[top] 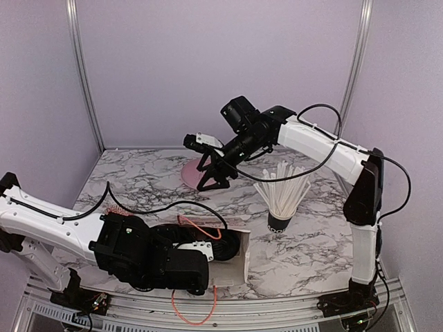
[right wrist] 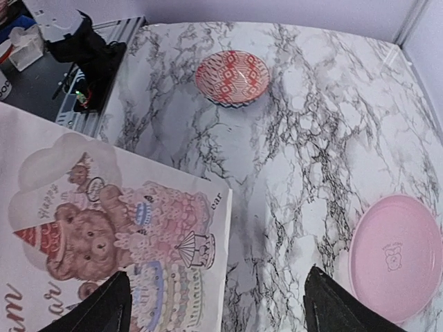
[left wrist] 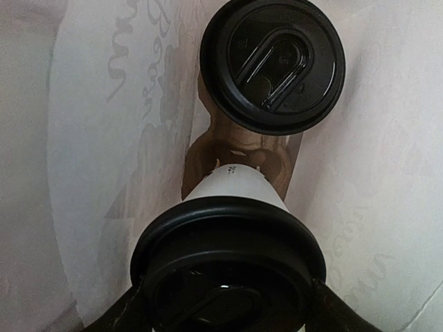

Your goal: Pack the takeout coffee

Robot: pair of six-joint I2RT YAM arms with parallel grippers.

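Near cup (left wrist: 228,263): white takeout coffee with a black lid, at 6 o'clock in the left wrist view, inside the paper bag (top: 239,259).
Left gripper (left wrist: 225,301): clenched on the near cup, one dark finger against the lid's rim at either side.
Far cup (left wrist: 272,63): second takeout coffee, also in the bag, at 12 o'clock from the near cup and just beyond it; whether the two touch cannot be told.
Bag: white, with a teddy bear and a cake printed on its side, at 6 o'clock on the marble table (top: 304,242) in the top view.
Right gripper (right wrist: 218,277): released, fingers wide apart with nothing between them, hanging above the table's middle.
Pink plate (top: 190,169): at 12 o'clock on the table, partly behind the right gripper.
Patterned bowl (right wrist: 232,77): red and white, at 9 o'clock, well apart from the plate.
Straw cup (top: 280,200): black, full of white straws, at 3 o'clock.
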